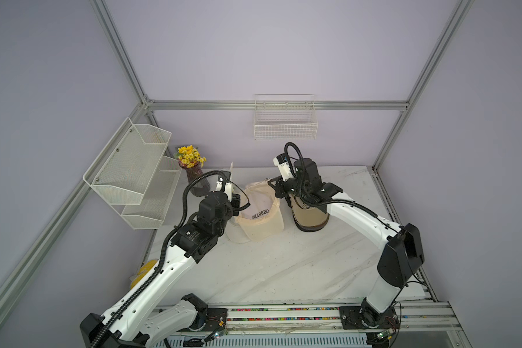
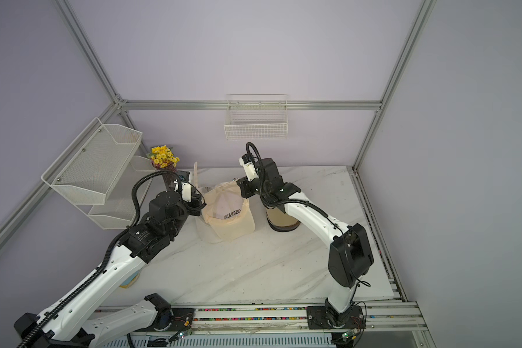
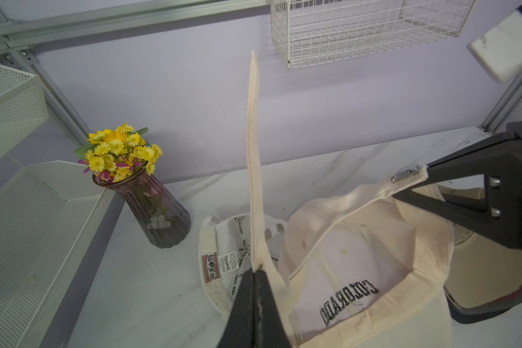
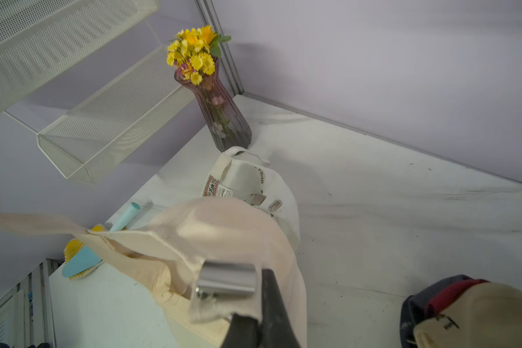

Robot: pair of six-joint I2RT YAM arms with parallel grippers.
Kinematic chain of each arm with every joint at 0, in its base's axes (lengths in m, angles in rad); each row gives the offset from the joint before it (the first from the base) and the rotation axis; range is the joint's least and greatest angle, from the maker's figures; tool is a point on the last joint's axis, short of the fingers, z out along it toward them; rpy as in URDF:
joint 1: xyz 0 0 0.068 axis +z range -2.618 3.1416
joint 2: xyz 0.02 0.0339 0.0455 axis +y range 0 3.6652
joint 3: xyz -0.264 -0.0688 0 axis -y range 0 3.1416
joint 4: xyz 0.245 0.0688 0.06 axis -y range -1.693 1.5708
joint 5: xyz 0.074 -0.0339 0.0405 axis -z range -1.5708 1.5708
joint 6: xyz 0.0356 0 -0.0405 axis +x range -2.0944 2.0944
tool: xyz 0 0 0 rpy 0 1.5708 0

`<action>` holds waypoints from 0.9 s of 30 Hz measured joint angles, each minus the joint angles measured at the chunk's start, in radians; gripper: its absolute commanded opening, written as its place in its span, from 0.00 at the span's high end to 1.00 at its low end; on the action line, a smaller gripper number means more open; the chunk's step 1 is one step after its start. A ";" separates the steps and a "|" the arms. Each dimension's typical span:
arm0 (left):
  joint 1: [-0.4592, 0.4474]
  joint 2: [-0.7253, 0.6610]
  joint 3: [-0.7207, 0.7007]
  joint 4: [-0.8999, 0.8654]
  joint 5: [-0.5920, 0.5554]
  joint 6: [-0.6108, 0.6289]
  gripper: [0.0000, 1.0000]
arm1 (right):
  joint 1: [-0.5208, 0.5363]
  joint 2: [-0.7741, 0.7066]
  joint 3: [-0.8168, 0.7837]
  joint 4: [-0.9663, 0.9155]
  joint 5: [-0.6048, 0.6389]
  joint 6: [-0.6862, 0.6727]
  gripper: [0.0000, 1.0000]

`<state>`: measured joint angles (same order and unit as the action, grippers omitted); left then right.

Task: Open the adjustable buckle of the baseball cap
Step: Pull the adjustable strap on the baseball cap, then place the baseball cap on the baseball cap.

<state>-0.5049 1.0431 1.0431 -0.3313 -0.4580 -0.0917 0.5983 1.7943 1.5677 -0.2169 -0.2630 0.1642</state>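
Over the marble desk (image 1: 284, 271) the soft, light cap (image 1: 262, 223) is held, its limp strap (image 3: 253, 150) pinched by the clenched left fingers (image 3: 244, 307) and rising above them, its band (image 3: 401, 188) clamped by the right fingers (image 4: 271, 301) just beside the small, likely slippery buckle (image 4: 228, 280), judged the sensible hold.

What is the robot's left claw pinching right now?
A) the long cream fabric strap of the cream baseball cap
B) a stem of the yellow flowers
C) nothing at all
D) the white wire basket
A: the left wrist view shows the shut left gripper clamping the long cream fabric strap, which rises from the cream baseball cap.
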 measured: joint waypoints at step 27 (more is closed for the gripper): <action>0.287 0.193 -0.127 0.098 0.114 -0.091 0.13 | 0.023 0.345 0.340 -0.078 -0.046 -0.011 0.31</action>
<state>-0.2180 1.2362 0.9157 -0.2333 -0.3439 -0.1825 0.6212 2.1395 1.9076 -0.2951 -0.3088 0.1528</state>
